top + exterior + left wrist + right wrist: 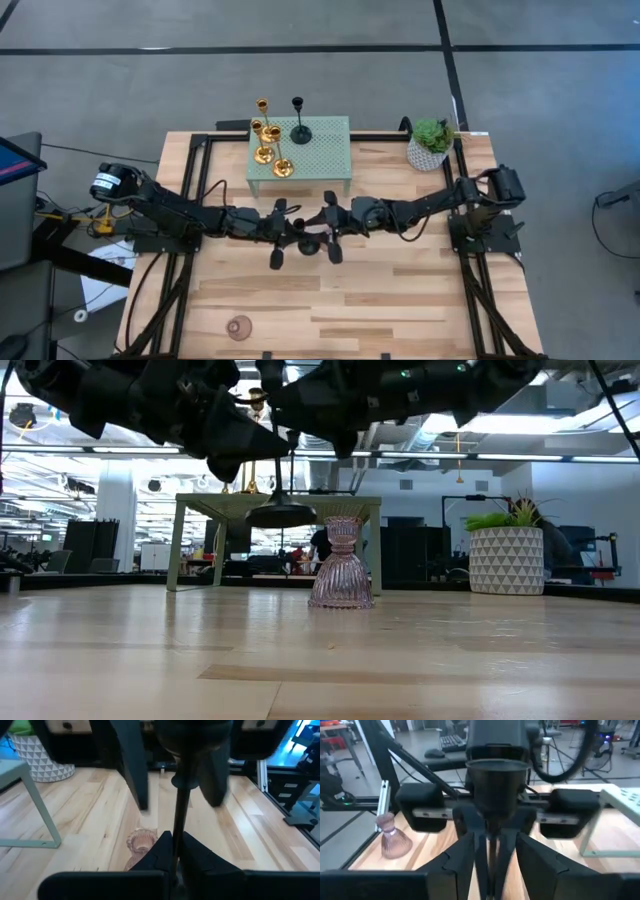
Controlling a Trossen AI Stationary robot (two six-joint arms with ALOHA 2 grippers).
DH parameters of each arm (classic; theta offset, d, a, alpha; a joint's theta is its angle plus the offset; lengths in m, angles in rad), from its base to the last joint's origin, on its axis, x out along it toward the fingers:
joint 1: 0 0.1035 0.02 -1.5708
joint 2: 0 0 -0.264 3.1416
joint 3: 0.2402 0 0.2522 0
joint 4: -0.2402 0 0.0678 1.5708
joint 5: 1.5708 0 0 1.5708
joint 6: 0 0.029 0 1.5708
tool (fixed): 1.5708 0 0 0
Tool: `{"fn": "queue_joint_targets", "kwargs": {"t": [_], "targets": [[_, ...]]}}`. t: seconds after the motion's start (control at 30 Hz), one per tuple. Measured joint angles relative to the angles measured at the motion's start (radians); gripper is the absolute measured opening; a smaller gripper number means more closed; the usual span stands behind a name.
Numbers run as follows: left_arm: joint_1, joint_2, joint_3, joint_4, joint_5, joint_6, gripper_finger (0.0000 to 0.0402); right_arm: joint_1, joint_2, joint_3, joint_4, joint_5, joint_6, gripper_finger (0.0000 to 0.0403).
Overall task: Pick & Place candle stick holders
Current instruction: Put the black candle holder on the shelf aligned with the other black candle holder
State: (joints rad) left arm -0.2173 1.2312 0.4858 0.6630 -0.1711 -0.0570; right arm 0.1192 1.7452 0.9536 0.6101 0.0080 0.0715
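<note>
Mid-counter handover: left end effector (pixel 172 851) pinches the black candle stick holder (pixel 181 802) by its stem, long axis lying between the arms; right end effector (pixel 490 851) stands spread around it.

Gold candle holders (pixel 268 140), several, upright, clustered on green stand. Black candle holder (pixel 299 122), upright beside them. Second black holder (pixel 181 795), held mid-air above table centre. Pink glass holder (pixel 239 326), upright, near table's front edge.
</note>
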Motion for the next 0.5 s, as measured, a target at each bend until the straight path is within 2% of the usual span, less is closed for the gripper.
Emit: {"fn": "queue_joint_targets", "kwargs": {"t": [0.23,0.5], "targets": [[0.000,0.000,0.002,0.003,-0.007,0.000,0.0013,0.001,0.043,0.040,-0.008,-0.013,-0.007,0.0102],[0.000,0.000,0.002,0.003,-0.005,0.006,0.0018,0.002,0.038,0.040,-0.015,-0.009,-0.085,0.0011]]}}
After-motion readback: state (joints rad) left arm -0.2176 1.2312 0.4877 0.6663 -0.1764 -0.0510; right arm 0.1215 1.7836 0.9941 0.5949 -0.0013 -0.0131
